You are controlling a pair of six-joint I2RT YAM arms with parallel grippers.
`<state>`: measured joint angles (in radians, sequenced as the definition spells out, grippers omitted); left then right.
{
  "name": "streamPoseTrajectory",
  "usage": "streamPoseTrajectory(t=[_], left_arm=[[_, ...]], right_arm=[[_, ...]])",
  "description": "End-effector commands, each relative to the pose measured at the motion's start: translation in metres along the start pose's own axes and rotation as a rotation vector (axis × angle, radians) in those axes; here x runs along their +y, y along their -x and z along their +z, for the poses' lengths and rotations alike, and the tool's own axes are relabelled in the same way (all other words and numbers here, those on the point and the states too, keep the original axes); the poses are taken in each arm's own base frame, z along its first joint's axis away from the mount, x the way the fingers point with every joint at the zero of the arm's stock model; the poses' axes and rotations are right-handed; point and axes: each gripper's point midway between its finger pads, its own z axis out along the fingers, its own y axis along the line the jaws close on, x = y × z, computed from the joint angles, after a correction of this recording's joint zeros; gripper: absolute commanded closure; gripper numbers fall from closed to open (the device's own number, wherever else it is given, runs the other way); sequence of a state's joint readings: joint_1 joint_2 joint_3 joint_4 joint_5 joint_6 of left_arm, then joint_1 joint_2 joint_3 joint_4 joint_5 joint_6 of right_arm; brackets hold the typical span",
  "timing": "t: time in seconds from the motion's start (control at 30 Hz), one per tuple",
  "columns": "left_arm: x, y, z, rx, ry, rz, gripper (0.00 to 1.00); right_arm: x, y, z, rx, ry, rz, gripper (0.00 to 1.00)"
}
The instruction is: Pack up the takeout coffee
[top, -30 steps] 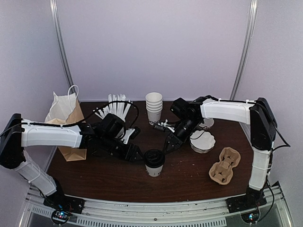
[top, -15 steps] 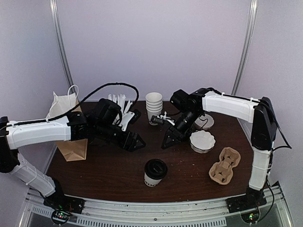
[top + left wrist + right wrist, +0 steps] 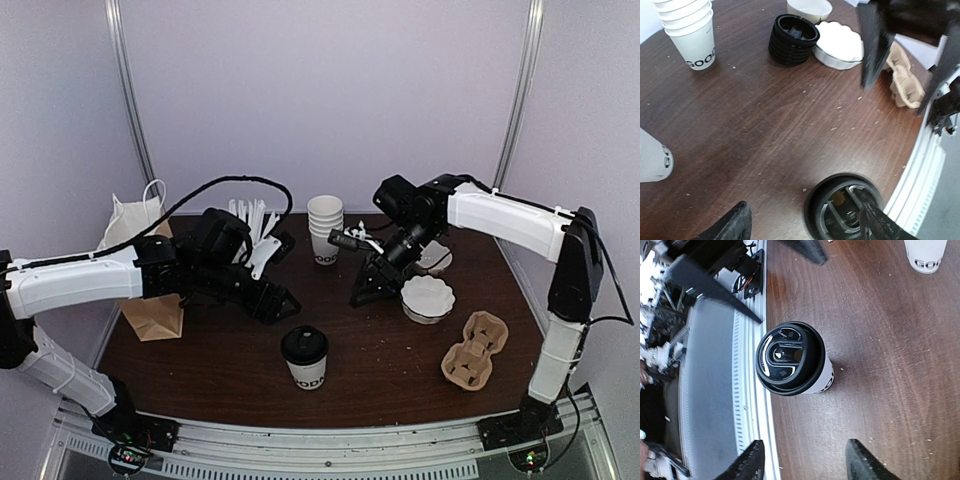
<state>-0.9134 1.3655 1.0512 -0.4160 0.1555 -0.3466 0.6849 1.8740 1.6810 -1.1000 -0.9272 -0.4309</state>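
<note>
As it stands, cup wears lid.

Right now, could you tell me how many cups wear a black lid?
1: the takeout coffee, at the front of the table. Nested cups behind are lidless; the straw cup is partly hidden.

You have one lidded coffee cup at six o'clock on the table, one nested stack of white cups at twelve, one cup of straws at eleven, and one paper bag at nine. Count one stack of black lids, one scalloped dish and one plain bowl around two, and one pulp carrier at four.
</note>
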Motion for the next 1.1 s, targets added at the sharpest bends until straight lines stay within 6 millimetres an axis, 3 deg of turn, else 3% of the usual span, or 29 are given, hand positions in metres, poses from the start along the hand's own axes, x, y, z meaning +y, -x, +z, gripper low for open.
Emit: streamPoseTrajectory(t=[0.0,0.2,0.33,0.47,0.73,0.9,1.07], left_arm=[[0.017,0.014,-0.015,-0.022,0.122,0.098,0.19],[0.044,0.045,-0.036,-0.064,0.263,0.148,0.07],[0.047,0.077,-0.055,-0.135,0.31,0.251,0.03],[0.058,0.091,-0.067,-0.207,0.388,0.311,0.03],[0.124,0.088,-0.107,-0.363,0.467,0.058,0.02],[0.133,0.086,-0.126,-0.414,0.505,0.038,0.02],[0.133,0.083,-0.129,-0.415,0.506,0.043,0.02]], right_arm=[[0.019,0.005,-0.032,-0.045,-0.119,-0.175,0.37],[0.032,0.009,-0.048,-0.059,-0.274,-0.374,0.16],[0.042,0.004,-0.028,0.056,-0.351,-0.535,0.12],[0.05,0.004,-0.001,0.134,-0.368,-0.614,0.09],[0.06,0.008,0.046,0.259,-0.325,-0.672,0.09],[0.061,0.012,0.072,0.322,-0.302,-0.678,0.09],[0.066,0.006,0.09,0.371,-0.245,-0.675,0.08]])
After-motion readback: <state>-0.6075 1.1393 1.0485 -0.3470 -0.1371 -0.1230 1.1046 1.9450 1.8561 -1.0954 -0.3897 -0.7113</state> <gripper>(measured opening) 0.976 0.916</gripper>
